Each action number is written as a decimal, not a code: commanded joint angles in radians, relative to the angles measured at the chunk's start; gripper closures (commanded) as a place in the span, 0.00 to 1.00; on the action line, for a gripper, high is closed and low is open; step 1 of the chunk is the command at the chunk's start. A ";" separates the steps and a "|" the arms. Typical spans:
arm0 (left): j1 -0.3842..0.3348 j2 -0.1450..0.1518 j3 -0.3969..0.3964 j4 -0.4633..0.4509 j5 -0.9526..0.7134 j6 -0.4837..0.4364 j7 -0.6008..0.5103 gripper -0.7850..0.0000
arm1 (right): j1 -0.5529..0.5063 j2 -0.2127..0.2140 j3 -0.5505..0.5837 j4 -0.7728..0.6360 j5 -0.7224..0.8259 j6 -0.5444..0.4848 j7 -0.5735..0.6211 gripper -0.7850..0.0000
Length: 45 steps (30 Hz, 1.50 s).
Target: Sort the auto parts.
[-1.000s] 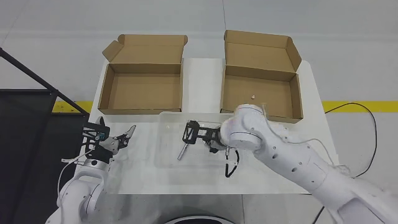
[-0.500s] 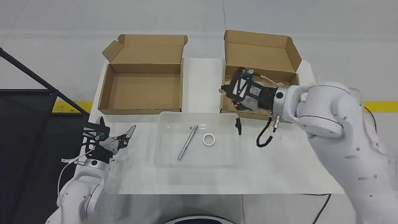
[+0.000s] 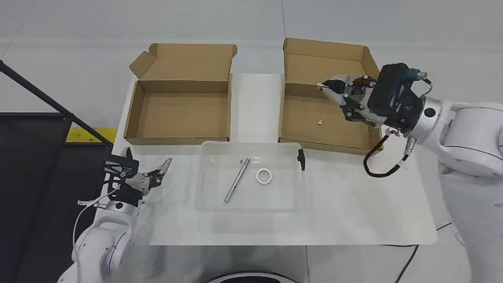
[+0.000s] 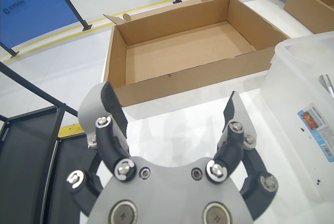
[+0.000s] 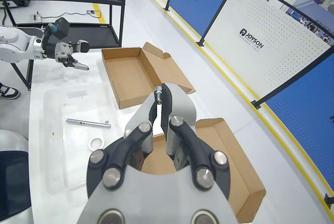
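My right gripper [image 5: 159,97] is shut on a small silver bolt [image 5: 157,93]. It hangs above the far part of the right cardboard box [image 3: 297,126], where the top view shows the right gripper [image 3: 331,88]. A tiny part [image 3: 320,121] lies on that box's floor. In the clear plastic tray [image 3: 206,198] lie a metal rod [image 3: 236,179] and a white ring [image 3: 264,176]. My left gripper [image 4: 172,105] stands open and holds nothing, low over the table left of the tray, in front of the left cardboard box [image 4: 182,45].
The left cardboard box [image 3: 179,115] has a bare floor. A small black piece [image 3: 301,157] sits at the tray's right edge. A black cable [image 3: 383,157] hangs from the right arm. A dark shelf rack [image 3: 39,173] stands left of the table.
The right arm has lifted out of the tray and swung right and back, carrying the bolt over the right box. The left arm has stayed still.
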 commanded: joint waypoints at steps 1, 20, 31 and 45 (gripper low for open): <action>0.000 0.000 0.000 0.000 0.000 0.000 0.000 0.00 | 0.007 0.003 -0.020 -0.005 -0.047 0.032 0.077 1.00; 0.000 0.000 0.000 0.000 0.000 0.000 0.000 0.00 | 0.373 -0.093 -0.594 0.532 -0.207 0.291 0.674 1.00; 0.000 0.000 0.000 0.000 0.000 0.000 0.000 0.00 | 0.474 -0.179 -0.737 0.859 -0.145 0.287 0.598 1.00; 0.000 0.000 0.000 0.000 0.000 0.000 0.000 0.00 | 0.504 -0.232 -0.788 0.969 -0.149 0.324 0.549 0.72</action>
